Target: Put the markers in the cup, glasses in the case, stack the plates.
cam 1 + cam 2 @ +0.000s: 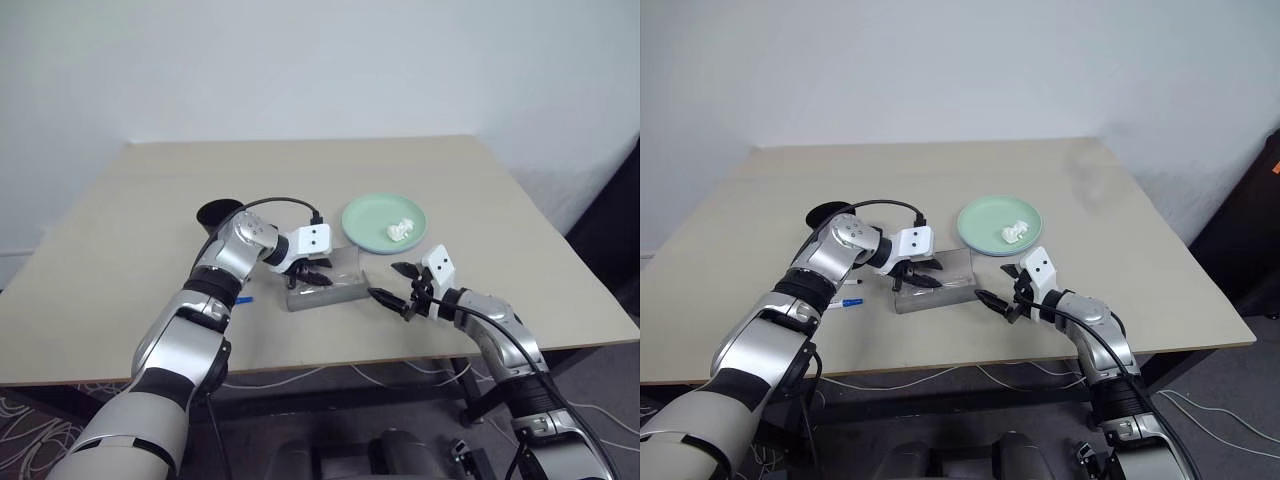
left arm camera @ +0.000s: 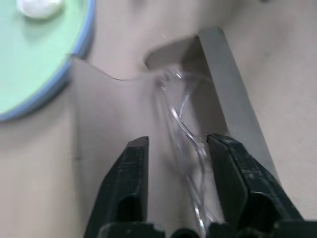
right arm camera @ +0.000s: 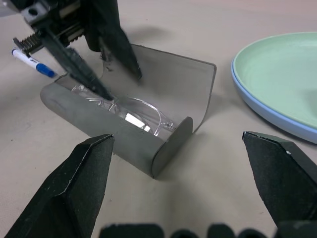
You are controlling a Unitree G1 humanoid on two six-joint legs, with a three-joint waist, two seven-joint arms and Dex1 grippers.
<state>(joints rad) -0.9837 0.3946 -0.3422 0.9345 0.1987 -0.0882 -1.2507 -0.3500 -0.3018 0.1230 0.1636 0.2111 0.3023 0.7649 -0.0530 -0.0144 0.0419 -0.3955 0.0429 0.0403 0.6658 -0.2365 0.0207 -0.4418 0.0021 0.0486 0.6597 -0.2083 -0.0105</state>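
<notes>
Releasing glasses (image 3: pixel 130 110) into open case (image 3: pixel 130 148) — left gripper (image 2: pixel 177 163) fingers parted around frame, not clamped. You lift straight out, avoid snagging lens. Right gripper (image 3: pixel 178 163) spread wide, empty, beside case — use it next for lid.

The left hand (image 3: pixel 96 59) blocks the open case (image 3: pixel 148 148) from above; bare table (image 1: pixel 480 200) lies beyond the plates (image 1: pixel 385 222).

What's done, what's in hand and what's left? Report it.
Done: the mint green plate sits on the light blue one. In hand: the glasses lie in the open case, the left gripper over them with jaws parted. Left: closing the case, and the blue-capped marker lies on the table.
</notes>
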